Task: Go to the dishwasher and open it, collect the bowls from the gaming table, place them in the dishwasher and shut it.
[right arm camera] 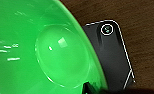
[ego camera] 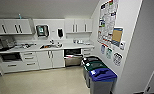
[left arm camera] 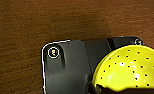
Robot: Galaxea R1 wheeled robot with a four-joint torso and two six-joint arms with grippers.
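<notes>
Dishwasher [ego camera: 73, 57] stands open; yellow bowl [left arm camera: 129, 68] and green bowl [right arm camera: 35, 47] ride along, unloaded; can't tell either pincer's grip.

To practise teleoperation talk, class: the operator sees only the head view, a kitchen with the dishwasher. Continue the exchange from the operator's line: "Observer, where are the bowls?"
Observer: The green bowl shows large in the right wrist view, its inside facing the camera.
Operator: And the yellow one?
Observer: The yellow bowl shows in the left wrist view; it is dotted with small holes.
Operator: What lies behind it?
Observer: A brown wood-grained surface.
</notes>
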